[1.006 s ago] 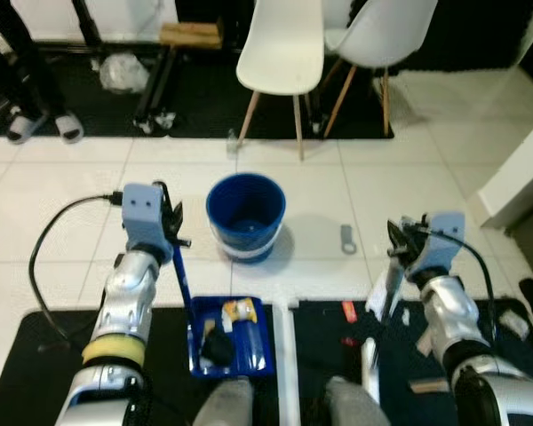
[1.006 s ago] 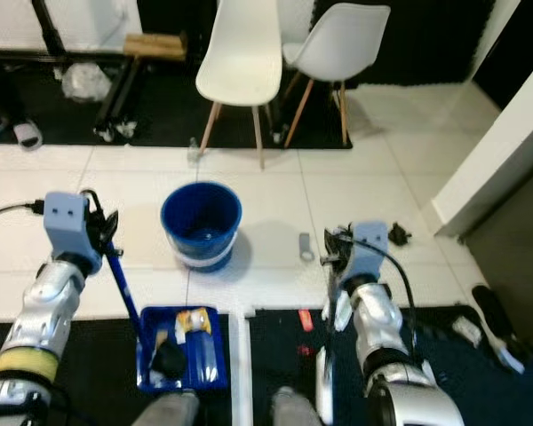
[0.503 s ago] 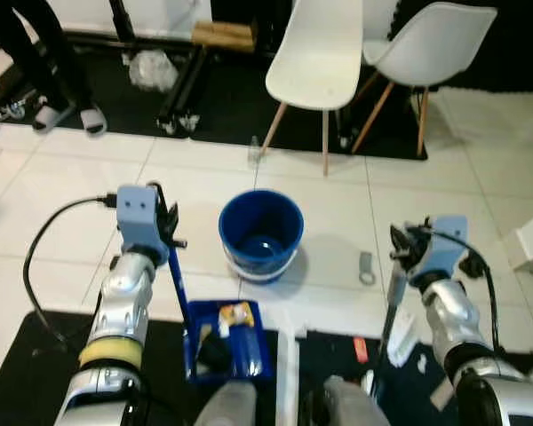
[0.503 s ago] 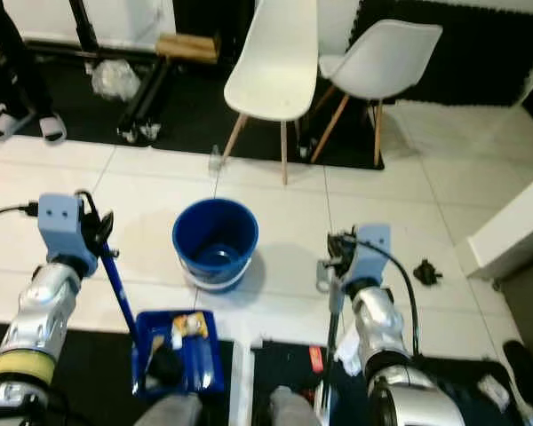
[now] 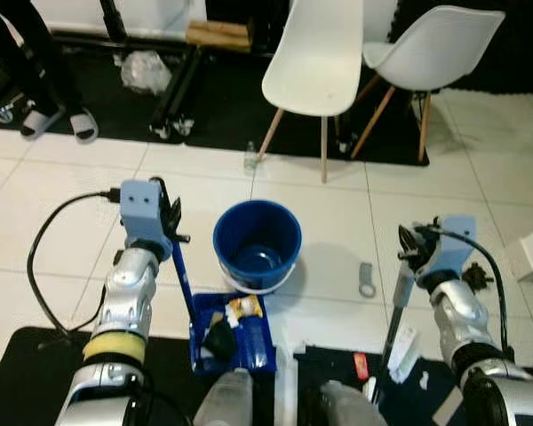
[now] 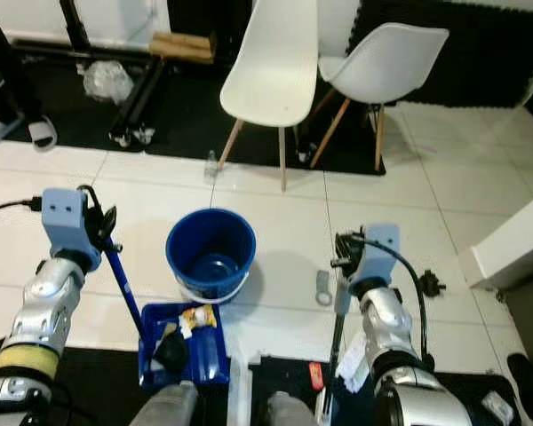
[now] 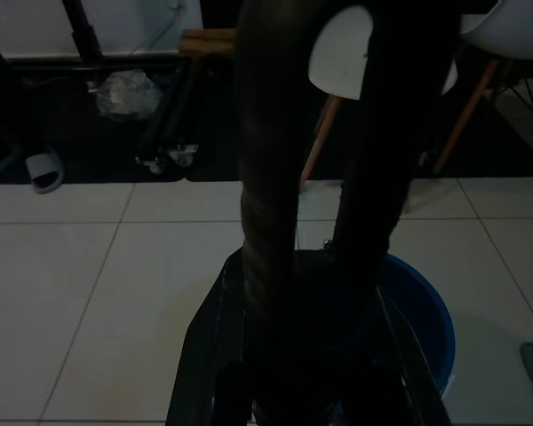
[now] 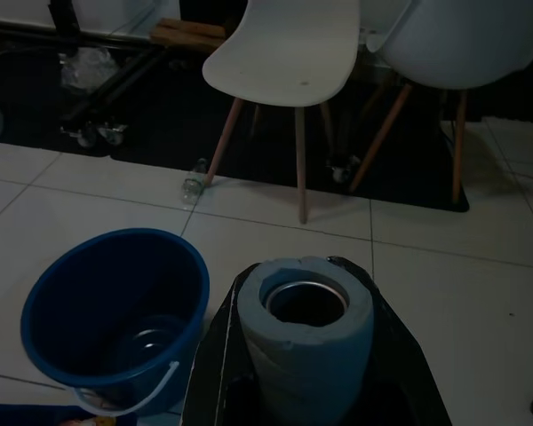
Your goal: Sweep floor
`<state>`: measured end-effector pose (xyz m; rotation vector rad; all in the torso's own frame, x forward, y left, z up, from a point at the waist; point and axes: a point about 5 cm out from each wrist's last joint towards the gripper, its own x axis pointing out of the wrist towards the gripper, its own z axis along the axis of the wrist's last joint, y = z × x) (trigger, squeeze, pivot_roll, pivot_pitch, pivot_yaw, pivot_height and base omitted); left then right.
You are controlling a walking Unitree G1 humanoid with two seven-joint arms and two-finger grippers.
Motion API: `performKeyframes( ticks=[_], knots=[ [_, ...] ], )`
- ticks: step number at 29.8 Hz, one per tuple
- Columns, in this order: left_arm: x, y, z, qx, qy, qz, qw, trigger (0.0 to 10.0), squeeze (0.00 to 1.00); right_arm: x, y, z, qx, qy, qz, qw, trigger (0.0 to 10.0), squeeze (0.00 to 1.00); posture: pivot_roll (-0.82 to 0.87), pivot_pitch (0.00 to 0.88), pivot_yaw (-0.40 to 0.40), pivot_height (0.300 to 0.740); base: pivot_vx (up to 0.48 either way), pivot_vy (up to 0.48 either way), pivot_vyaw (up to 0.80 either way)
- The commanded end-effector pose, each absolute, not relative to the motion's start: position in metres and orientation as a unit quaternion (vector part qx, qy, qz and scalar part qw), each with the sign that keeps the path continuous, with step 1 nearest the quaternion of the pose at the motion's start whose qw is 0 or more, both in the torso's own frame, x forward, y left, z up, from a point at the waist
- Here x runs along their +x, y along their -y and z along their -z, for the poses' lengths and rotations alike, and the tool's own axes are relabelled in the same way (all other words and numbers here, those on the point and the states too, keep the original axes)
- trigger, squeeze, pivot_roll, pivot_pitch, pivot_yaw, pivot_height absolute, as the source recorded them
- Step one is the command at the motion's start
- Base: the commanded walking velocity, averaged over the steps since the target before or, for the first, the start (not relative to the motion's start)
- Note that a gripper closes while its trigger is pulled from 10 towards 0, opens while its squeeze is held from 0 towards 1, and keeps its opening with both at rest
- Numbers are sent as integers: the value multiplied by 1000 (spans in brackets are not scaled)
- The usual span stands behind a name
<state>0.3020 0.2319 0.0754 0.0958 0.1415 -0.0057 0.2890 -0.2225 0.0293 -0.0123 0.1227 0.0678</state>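
Since the earlier frame: blue dustpan [image 5: 234, 333] had come up to the blue bucket [image 5: 257, 245], its front edge just beside the bucket's base; camera view had also shifted.

Left gripper [image 5: 171, 232]: fingers closed around the dustpan's blue handle [image 5: 182, 280], left of the bucket. Dustpan lay partly on white tiled floor [image 5: 62, 204], partly on the black mat, holding a black lump, a yellow scrap and a clear piece.

Right gripper [image 5: 412, 251]: fingers clamped on the grey-wrapped top of the broom handle [image 5: 393, 311], right of the bucket; broom end low among litter on the black mat [image 5: 22, 373].

Two white chairs [image 5: 315, 53] stood beyond the bucket. A person's feet [image 5: 58, 124] far left.
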Motion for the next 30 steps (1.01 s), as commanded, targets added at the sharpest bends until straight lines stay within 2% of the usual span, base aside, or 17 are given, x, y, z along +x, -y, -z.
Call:
performKeyframes(
  ticks=[1, 9, 17, 20, 30],
  knots=[
    [302, -232, -78, 51, -59, 1, 997, 10000, 0, 288, 226, -30, -7, -60, -30, 998, 10000, 0, 181, 0, -36, 740, 0, 0, 0],
    [302, -231, -78, 68, -59, 10, 996, 10000, 0, 288, 226, -30, -7, -62, -32, 998, 10000, 0, 181, 0, -36, 740, 0, 0, 0],
    [302, -228, -78, 84, -57, 13, 995, 10000, 0, 288, 226, -29, -7, -63, -32, 997, 10000, 0, 180, 0, -36, 740, 0, -412, 0],
    [302, -232, -77, 55, -63, -3, 996, 10000, 0, 287, 226, -28, -7, -64, -32, 997, 10000, 0, 180, 0, -38, 740, 0, 0, 0],
    [301, -232, -77, 62, -62, -1, 996, 10000, 0, 287, 225, -28, -7, -65, -34, 997, 10000, 0, 178, 0, -40, 740, 0, 0, 0]
  ],
)
